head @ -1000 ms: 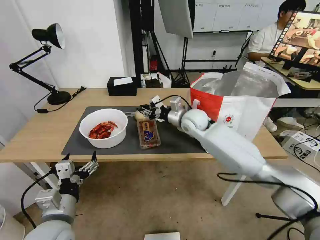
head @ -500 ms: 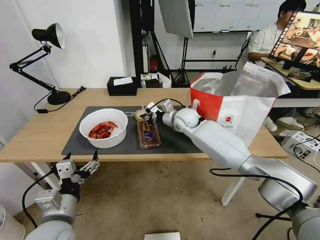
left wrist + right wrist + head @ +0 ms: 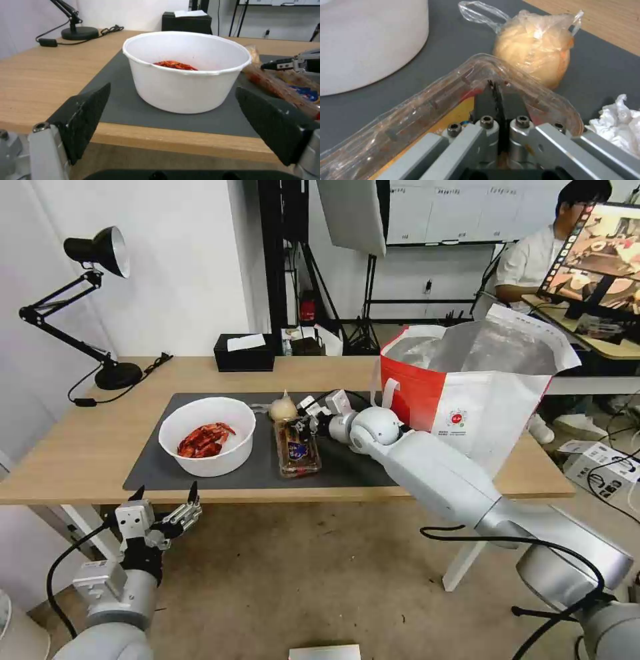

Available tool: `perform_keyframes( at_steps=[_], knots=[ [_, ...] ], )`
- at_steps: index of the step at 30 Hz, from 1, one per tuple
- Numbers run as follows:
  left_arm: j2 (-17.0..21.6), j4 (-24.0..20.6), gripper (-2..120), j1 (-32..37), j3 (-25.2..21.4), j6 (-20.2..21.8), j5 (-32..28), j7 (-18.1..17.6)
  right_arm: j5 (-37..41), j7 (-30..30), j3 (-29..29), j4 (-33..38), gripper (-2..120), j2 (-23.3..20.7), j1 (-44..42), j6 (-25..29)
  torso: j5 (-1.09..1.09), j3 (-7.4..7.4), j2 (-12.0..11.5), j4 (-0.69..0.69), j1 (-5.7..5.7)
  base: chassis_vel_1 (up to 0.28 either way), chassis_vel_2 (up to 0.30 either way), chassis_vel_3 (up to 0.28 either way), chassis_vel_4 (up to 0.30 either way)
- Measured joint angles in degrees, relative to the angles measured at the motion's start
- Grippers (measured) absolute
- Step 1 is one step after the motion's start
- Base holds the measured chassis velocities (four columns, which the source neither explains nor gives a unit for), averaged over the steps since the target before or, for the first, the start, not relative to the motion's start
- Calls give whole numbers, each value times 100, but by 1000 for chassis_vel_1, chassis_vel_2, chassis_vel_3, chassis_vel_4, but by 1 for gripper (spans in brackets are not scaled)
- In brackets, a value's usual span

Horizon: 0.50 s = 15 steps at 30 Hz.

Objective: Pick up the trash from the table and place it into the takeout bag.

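Light wood runs the length of your worktop (image 3: 87, 447), and the dark grey mat (image 3: 353, 463) on it carries all the trash. Your clamshell box (image 3: 297, 450) lies at the mat's middle, and your right gripper (image 3: 301, 424) is at its far corner: the right wrist view shows its jaws pressed together on the clear rim of that corner (image 3: 493, 75), with no gap between them. Just beyond that corner you have the knotted plastic bag (image 3: 283, 409) with its beige filling, sitting close against the box. The crumpled tissue (image 3: 620, 125) lies on the mat just beside the gripper, on the side away from the bowl. To the box's left stands your white bowl (image 3: 208, 435), red crayfish shells (image 3: 203, 440) in its bottom. The takeout bag (image 3: 480, 387) stands open at the worktop's right end, foil lining showing. Your left gripper (image 3: 163, 503) hangs a little above the worktop's height, in front of the bowl, jaws spread wide with nothing between them. A black tissue box (image 3: 245, 352) and a desk lamp (image 3: 87, 307) sit along the far side.
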Motion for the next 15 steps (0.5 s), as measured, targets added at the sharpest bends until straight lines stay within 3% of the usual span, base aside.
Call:
perform_keyframes(
  at_steps=[9, 15],
  knots=[
    [64, 63, 100, -91, 79, -22, -24, 76, 86, 90, -1, 127, 0, -92, -9, -74, 0, 0, 0, 0, 0, 0, 0, 0, 0],
    [335, -14, 100, -254, 137, -18, -946, 315, 164, 173, 14, 277, 0, -173, -54, -100, 0, 0, 0, 0, 0, 0, 0, 0, 0]
  ],
)
